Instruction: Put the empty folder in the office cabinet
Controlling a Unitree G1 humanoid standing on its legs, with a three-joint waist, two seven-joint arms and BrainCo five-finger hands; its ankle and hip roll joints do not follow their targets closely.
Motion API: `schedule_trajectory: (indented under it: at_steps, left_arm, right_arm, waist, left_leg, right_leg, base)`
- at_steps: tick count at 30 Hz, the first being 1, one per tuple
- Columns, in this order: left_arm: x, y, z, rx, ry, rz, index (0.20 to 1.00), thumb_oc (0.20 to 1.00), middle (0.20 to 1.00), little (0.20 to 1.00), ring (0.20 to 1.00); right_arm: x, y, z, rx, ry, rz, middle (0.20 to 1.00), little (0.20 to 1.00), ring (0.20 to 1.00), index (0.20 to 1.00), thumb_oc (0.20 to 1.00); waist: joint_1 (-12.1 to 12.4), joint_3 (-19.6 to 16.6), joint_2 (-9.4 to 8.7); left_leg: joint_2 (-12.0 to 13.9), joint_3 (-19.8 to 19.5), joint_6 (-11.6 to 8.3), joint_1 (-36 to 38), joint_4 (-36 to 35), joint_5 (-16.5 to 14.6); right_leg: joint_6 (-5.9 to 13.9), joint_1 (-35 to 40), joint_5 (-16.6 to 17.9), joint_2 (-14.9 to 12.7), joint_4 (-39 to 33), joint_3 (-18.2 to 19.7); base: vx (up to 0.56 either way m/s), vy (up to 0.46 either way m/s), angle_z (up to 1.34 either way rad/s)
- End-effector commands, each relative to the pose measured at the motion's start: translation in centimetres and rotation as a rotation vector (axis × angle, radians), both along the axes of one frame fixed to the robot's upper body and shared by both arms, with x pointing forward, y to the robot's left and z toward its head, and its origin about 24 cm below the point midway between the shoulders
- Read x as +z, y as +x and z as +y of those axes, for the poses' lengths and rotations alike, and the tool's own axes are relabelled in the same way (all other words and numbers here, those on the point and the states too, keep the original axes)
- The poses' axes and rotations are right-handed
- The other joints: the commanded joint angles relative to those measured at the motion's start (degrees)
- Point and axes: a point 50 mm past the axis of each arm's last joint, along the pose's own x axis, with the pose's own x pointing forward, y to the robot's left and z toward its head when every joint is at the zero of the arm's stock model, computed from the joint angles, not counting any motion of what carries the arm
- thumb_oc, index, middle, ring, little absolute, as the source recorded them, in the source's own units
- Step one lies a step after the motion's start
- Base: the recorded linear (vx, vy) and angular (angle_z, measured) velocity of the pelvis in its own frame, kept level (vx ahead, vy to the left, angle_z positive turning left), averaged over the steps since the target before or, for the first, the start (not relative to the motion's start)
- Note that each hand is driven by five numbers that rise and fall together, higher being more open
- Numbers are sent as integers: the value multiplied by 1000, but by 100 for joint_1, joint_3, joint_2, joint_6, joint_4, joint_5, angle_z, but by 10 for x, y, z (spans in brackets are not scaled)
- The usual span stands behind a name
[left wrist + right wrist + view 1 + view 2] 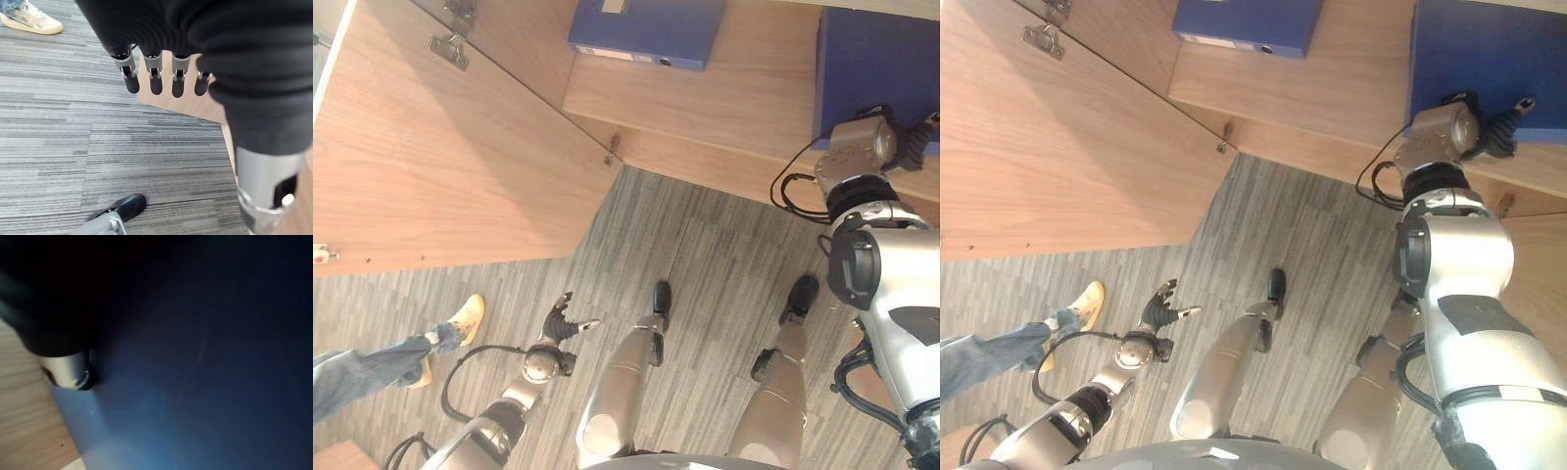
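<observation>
Blue card is what the right hand (1498, 127) is laid against: a folder (1489, 49) lies flat on the wooden cabinet shelf (1351, 88), at the shelf's right end, with the hand at its near edge. Whether the fingers are clasped on the folder or merely resting on it cannot be told; in the right wrist view a single fingertip is seen pressed on the blue cover, the rest being hidden. A second blue folder (646, 34) lies further left on the same shelf.

A slip is judged to be the main risk: if the folder is only pushed by its near edge, it could skew or be left overhanging the shelf's front edge and tip to the floor. The open cabinet door (440, 166), swung out at the left, could also be struck by a wide arm movement.

Lower down, the left hand (563, 318) hangs with fingers loose and straight, nothing held. Grey striped carpet (705, 255) covers the floor, where a person's leg (382, 362) and tan shoe (465, 318) are seen near the cabinet door.
</observation>
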Motion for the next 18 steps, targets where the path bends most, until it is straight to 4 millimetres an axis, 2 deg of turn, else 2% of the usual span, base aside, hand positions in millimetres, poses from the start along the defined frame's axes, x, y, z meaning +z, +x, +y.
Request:
schedule_trajectory:
  at_steps: [1,4,6,10,13,18]
  left_arm:
    - [5,3,18,4,70,-28,1000,1000,1000,1000,1000]
    - [5,2,18,6,66,-27,1000,1000,1000,1000,1000]
    - [3,-2,19,16,58,-19,1000,1000,1000,1000,1000]
    - [3,-2,20,26,55,-20,1000,1000,1000,1000,1000]
    - [2,-3,21,52,43,-13,1000,1000,1000,1000,1000]
    - [-1,-8,21,58,40,5,1000,1000,1000,1000,1000]
  right_arm:
    - [49,-11,-26,-48,-128,-117,200,200,200,200,200]
    - [52,-12,-26,-47,-136,-121,200,200,200,200,200]
    - [57,-11,-25,-35,-171,-123,200,200,200,200,200]
    - [62,-11,-23,-27,-189,-129,200,200,200,200,200]
    - [72,-10,-18,-10,-219,-143,200,200,200,200,200]
    - [80,-6,-3,31,-254,-154,200,200,200,200,200]
  waist:
    - [299,-119,271]
    - [342,-137,295]
    - [363,-142,330]
    - [412,-190,351]
    - [488,-230,373]
    - [588,-309,404]
  left_leg:
    - [443,-116,-347,972,-429,-832]
    - [520,-109,-367,1029,-500,-845]
    - [692,-112,-447,1149,-768,-675]
    - [819,-74,-498,1218,-936,-622]
    - [1023,-40,-576,1342,-1330,-366]
    - [1154,34,-635,1479,-1683,-149]
  right_leg:
    - [543,-268,-3,45,-14,288]
    - [545,-285,-78,101,32,286]
    - [489,-449,-210,215,236,291]
    - [472,-551,-354,315,373,295]
    - [419,-744,-534,492,542,247]
    - [392,-839,-632,630,600,201]
  base:
    - [170,-115,-4]
    - [97,-55,-15]
    - [105,-111,-9]
    - [85,-68,-8]
    - [80,-105,-7]
    - [53,-49,-7]
